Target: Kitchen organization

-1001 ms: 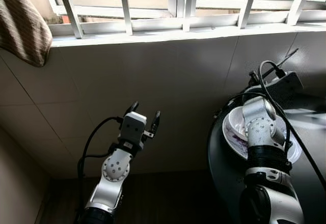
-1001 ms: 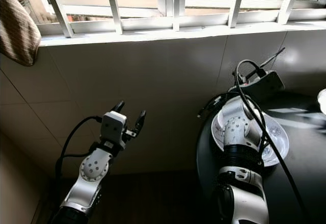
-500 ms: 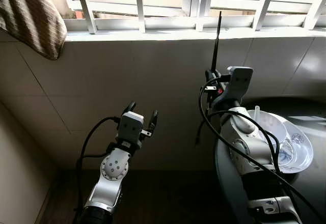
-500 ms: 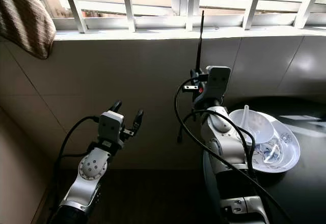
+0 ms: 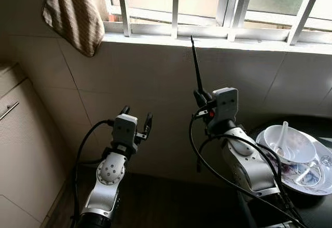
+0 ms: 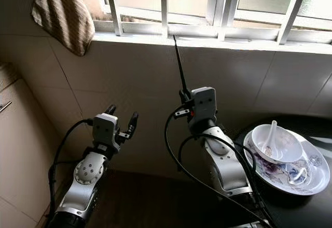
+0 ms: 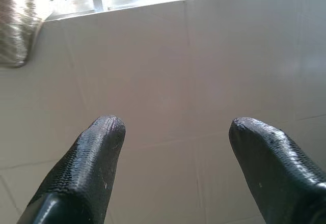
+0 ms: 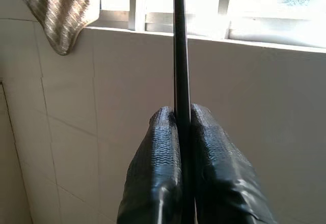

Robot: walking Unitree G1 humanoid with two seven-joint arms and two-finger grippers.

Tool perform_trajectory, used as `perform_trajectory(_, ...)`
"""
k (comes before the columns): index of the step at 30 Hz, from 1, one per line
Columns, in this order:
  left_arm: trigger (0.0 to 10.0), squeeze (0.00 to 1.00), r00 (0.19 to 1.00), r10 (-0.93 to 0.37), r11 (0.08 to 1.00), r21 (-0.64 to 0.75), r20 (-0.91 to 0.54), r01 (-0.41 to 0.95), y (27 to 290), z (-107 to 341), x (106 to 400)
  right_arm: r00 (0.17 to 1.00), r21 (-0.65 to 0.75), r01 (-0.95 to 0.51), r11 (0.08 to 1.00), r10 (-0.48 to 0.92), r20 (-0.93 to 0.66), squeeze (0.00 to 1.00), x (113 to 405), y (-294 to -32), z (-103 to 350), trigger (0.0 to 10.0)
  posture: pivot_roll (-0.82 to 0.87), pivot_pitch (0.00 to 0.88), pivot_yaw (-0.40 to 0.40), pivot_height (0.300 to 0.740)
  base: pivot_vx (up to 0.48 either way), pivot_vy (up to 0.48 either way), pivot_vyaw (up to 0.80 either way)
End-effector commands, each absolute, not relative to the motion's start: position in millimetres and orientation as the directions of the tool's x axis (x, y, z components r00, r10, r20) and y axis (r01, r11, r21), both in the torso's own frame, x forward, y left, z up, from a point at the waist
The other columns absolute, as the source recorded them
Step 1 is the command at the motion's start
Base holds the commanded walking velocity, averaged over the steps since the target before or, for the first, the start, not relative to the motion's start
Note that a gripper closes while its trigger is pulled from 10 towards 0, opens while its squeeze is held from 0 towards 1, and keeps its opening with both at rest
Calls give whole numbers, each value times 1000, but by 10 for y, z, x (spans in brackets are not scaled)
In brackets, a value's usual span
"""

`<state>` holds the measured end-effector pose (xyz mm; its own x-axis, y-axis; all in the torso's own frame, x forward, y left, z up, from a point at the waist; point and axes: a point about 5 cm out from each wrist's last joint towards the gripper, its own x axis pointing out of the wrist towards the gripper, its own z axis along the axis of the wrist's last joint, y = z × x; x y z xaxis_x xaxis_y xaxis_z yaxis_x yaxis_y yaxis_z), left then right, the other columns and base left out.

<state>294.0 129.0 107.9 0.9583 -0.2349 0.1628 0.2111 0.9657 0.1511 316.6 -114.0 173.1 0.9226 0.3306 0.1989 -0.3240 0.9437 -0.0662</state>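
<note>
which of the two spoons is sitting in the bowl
The white spoon, whose handle sticks up out of the bowl. The other spoon lies flat on the plate beside the bowl.

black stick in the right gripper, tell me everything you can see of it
The black stick is long, thin, straight and dark, most likely a chopstick. It tapers toward its upper tip. The right gripper holds it near its lower end, clamped between both black fingers. It points up, leaning slightly toward the robot's left, with its tip in front of the white window sill. Its background is the tiled wall. Only the fingers seem to touch it.
</note>
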Motion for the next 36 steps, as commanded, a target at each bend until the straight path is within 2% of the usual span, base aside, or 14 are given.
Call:
perform_trajectory(1,10000,0,959,-224,968,153,172,199,1331,1126,2947,906,-85,-346,934,356,230,0,3139,-1076,1788,0,57,0,-5,740,0,465,800)
perform_trajectory(6,10000,0,957,-217,970,151,193,189,1341,1152,2946,905,-91,-348,933,360,228,0,3126,-1065,1772,0,59,0,-4,740,0,424,800)
perform_trajectory(15,10000,0,952,-209,970,171,223,173,1336,1204,2956,899,-109,-342,933,359,250,0,3154,-1064,1813,0,62,0,-10,740,0,0,800)
perform_trajectory(24,10000,0,949,-138,984,152,284,97,1427,1342,3001,881,-171,-330,928,368,298,0,3210,-1052,1923,0,64,0,-12,740,0,0,800)
perform_trajectory(36,10000,0,940,-132,985,149,314,89,1406,1413,3009,869,-196,-328,924,377,322,0,3241,-1026,1970,0,69,0,-14,740,273,0,800)
